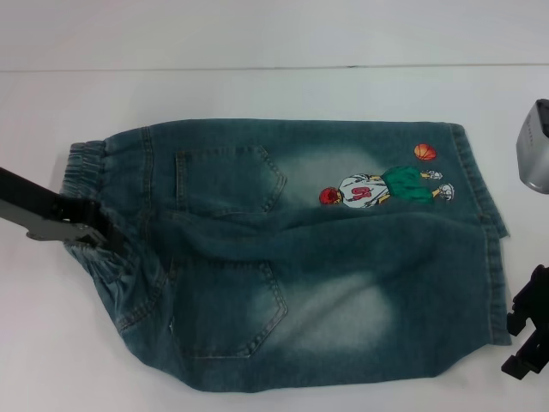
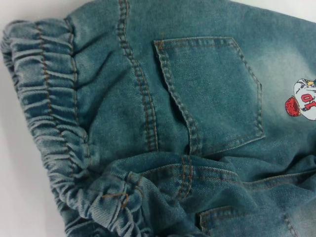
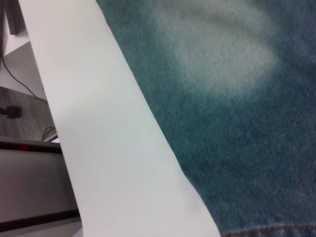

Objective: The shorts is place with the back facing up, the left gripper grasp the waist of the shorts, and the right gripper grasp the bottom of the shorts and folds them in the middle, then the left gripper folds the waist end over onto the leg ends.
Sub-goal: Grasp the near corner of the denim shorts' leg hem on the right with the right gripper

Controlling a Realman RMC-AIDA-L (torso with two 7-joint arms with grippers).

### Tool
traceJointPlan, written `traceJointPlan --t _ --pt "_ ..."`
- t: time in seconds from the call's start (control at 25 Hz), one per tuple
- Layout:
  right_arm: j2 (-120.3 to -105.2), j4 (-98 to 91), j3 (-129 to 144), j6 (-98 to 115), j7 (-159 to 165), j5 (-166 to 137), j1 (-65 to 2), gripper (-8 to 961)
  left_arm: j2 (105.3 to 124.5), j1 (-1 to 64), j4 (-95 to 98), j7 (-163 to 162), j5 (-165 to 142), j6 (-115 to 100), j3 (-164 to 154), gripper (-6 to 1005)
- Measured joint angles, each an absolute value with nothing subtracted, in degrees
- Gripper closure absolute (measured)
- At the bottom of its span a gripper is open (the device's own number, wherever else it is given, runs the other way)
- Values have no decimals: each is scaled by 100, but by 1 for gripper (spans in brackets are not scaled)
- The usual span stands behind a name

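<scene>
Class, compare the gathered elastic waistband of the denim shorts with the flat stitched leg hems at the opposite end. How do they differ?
The gathered elastic denim waistband is puckered into ridges and forms the narrower end; the flat stitched leg hems lie smooth and straight across the wider end. The left end effector sits at the waistband, bunching it, while the right end effector stands just off the hems. Both are faded blue-green denim with tan stitching.
</scene>
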State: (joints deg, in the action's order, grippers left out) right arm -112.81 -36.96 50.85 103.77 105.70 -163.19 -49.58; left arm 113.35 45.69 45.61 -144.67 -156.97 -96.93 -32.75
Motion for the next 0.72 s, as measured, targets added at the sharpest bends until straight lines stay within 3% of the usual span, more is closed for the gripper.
traceJointPlan --t 0.4,0.72 --pt "-11219 -3719 5105 10523 10532 -16318 -4957 160 11344 4596 4561 -14466 -15697 -9694 -3276 966" --pt "-11287 -3708 5149 10538 10521 -16322 -4957 161 11347 4606 4561 -14466 -15697 -9660 -3286 966"
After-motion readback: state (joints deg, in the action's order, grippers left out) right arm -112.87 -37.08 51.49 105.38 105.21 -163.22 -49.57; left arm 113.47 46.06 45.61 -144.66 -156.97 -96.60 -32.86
